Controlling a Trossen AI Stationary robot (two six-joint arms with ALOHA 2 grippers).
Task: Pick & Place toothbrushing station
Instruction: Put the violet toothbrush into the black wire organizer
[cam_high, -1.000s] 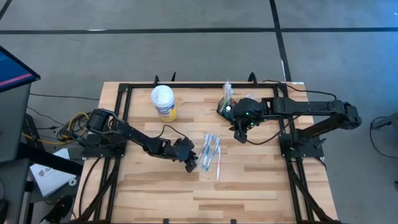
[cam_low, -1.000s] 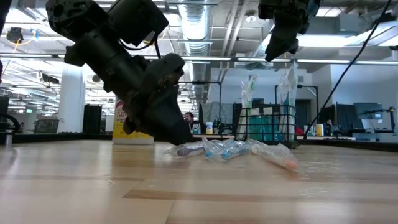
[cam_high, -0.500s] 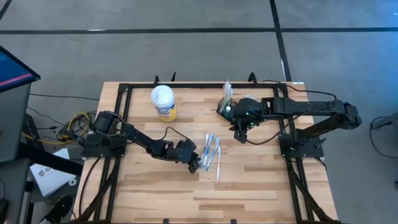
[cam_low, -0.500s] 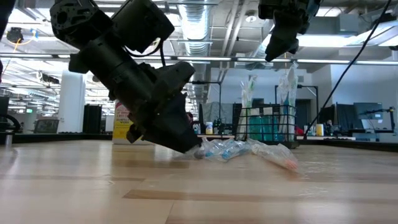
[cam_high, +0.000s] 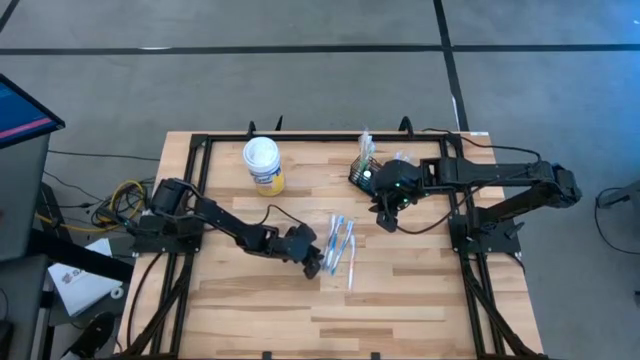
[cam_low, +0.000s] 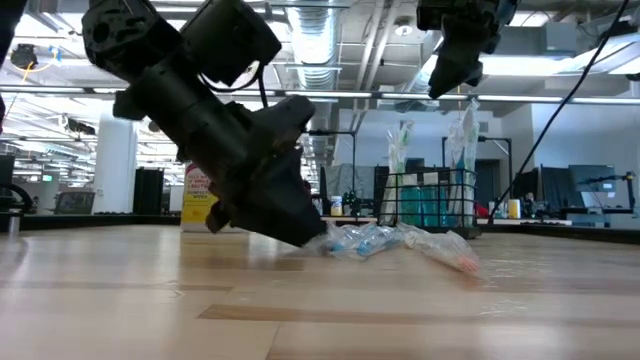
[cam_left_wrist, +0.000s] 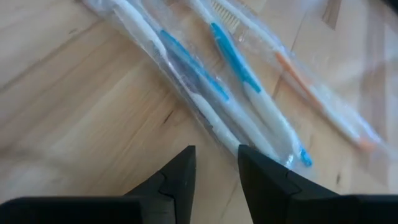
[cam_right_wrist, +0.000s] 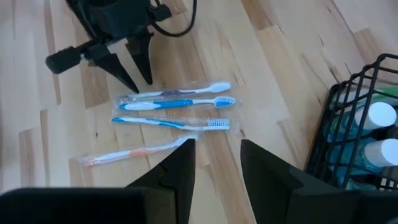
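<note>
At mid-table, left gripper (cam_high: 314, 268) sits low beside the wrapped toothbrushes (cam_high: 341, 243), fingers apart, empty. Step judged: approach for pickup. Next: close on one brush. Right gripper (cam_high: 386, 222), fingers apart, hovers near the toothbrushing station (cam_high: 366, 172) at the table's rear.

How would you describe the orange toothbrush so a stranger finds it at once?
Start at the wooden table and find the row of wrapped toothbrushes in its middle, beside the left gripper. The orange toothbrush lies outermost, farthest from that gripper; the others have blue or purple handles.
</note>
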